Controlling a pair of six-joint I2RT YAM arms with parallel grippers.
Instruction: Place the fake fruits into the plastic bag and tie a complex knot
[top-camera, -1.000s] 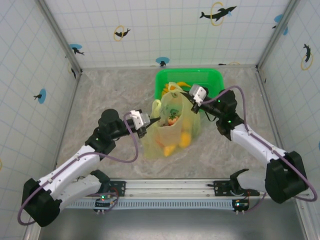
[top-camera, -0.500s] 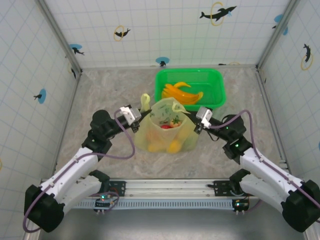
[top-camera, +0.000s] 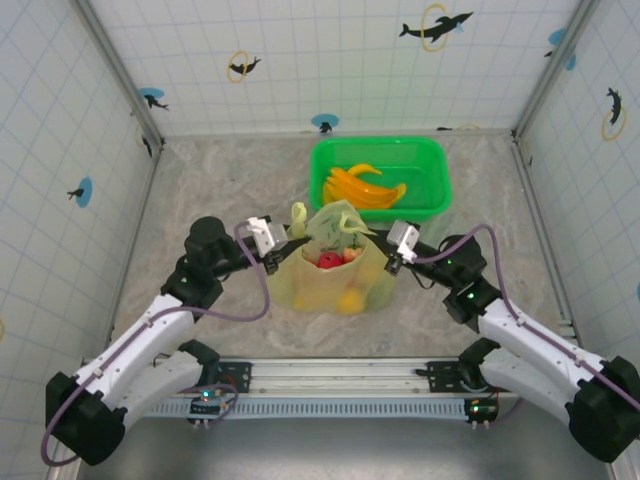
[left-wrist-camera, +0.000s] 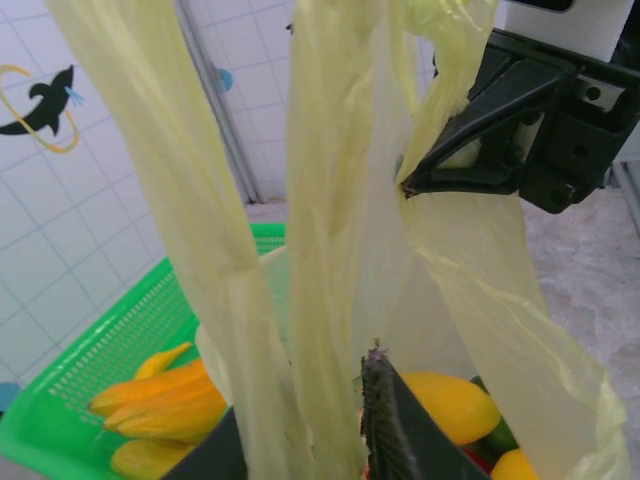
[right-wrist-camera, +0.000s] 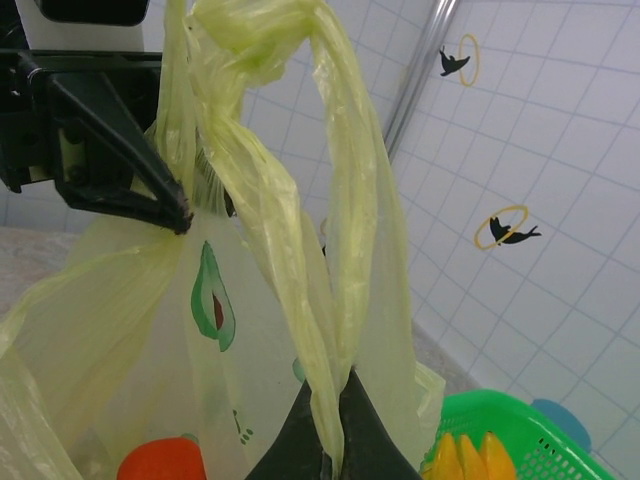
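The plastic bag (top-camera: 335, 275) stands on the table between both arms, pale yellow-green and see-through. Inside it lie fake fruits: a red one (top-camera: 328, 260) and a yellow one (top-camera: 350, 300). In the left wrist view a yellow fruit (left-wrist-camera: 440, 392) shows through the film. My left gripper (top-camera: 290, 238) is at the bag's left handle; its jaws (left-wrist-camera: 305, 385) stand a little apart with the handle strands loose between them. My right gripper (top-camera: 380, 250) is shut on the twisted right handle (right-wrist-camera: 335, 385). An orange-red fruit (right-wrist-camera: 165, 462) sits low in the bag.
A rigid green basket (top-camera: 432, 160) stands behind the bag against the back wall, with several yellow-orange bananas (top-camera: 360, 187) in it. Tiled walls close in the left, right and back. The arm bases sit along the near rail.
The right gripper has drawn its side of the bag back from the basket. The left jaws, pinched on the handle before, have parted a little.
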